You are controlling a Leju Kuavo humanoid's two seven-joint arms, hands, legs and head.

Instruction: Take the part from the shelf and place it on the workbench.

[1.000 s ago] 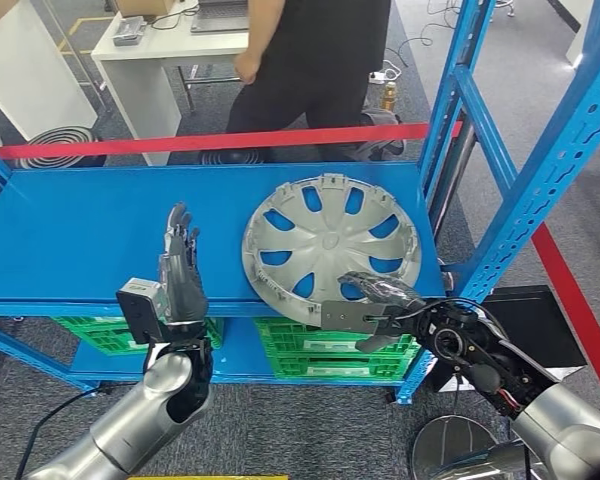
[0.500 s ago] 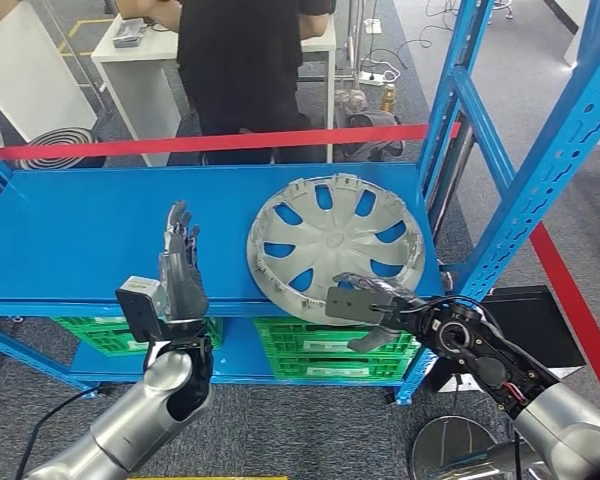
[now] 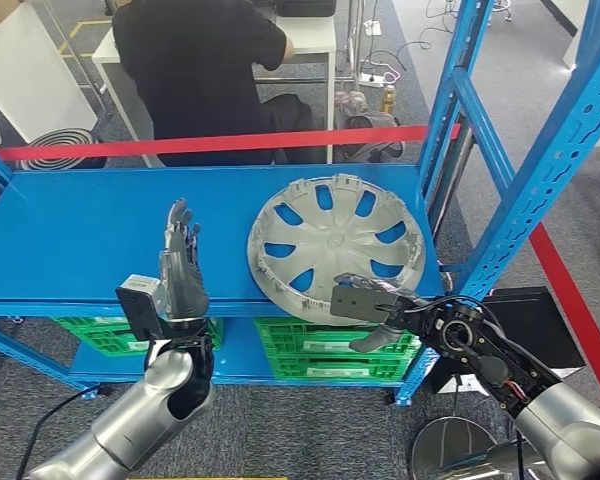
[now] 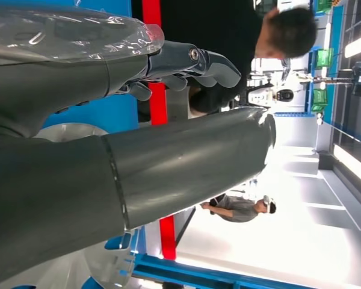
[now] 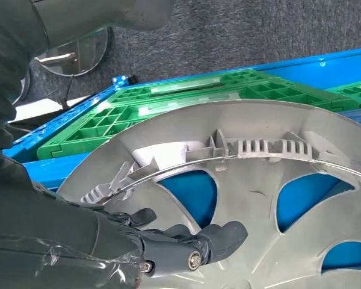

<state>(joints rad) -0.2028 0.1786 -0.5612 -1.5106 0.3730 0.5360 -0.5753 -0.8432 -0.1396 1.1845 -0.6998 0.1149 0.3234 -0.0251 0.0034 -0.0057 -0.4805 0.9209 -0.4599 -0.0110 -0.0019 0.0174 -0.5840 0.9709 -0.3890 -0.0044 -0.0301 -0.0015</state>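
Note:
The part is a silver hubcap (image 3: 335, 245) lying on the blue shelf (image 3: 78, 240), its near rim over the shelf's front edge. My right hand (image 3: 372, 305) is open at that near rim, with the fingers (image 5: 201, 241) across the top face of the hubcap (image 5: 260, 180) and the thumb out in front of the rim. My left hand (image 3: 182, 275) stands upright over the shelf's front edge, left of the hubcap and apart from it. Its fingers are spread and hold nothing. The left wrist view shows my left hand (image 4: 124, 168) close up.
Green crates (image 3: 312, 345) sit on the lower shelf under the hubcap. Blue shelf uprights (image 3: 523, 190) rise close on the right. A red tape (image 3: 206, 142) runs behind the shelf, and a person (image 3: 199, 70) sits beyond it at a white desk.
The hubcap has shifted slightly right and further onto the shelf with my right hand on its rim. My left hand has stayed put. The person behind has moved left.

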